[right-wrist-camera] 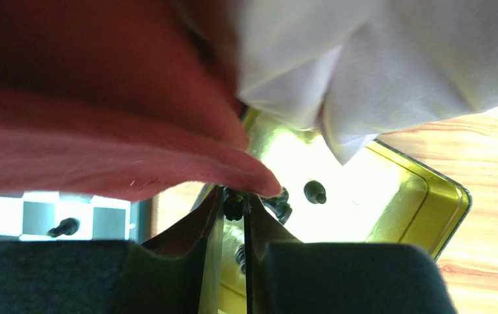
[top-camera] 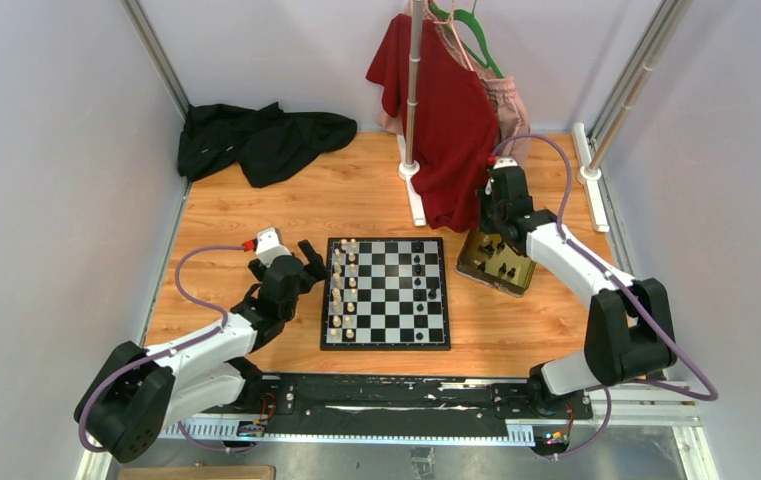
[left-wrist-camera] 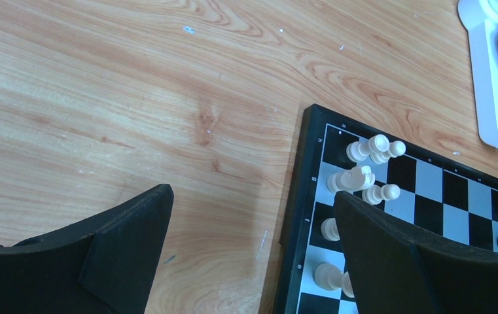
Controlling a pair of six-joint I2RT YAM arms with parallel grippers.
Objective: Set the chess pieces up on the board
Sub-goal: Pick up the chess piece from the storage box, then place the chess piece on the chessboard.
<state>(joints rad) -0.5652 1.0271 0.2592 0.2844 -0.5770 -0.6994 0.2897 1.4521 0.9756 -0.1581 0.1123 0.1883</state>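
The board [top-camera: 386, 343] lies at the centre of the top view, with white pieces [top-camera: 342, 290] lined along its left columns. The left gripper [top-camera: 301, 262] hangs at the board's left edge, fingers wide apart. At the right, beneath the red shirt [right-wrist-camera: 69, 98], the right gripper [right-wrist-camera: 234, 194] pinches a black piece [right-wrist-camera: 233, 208] over the gold tray [right-wrist-camera: 429, 196].
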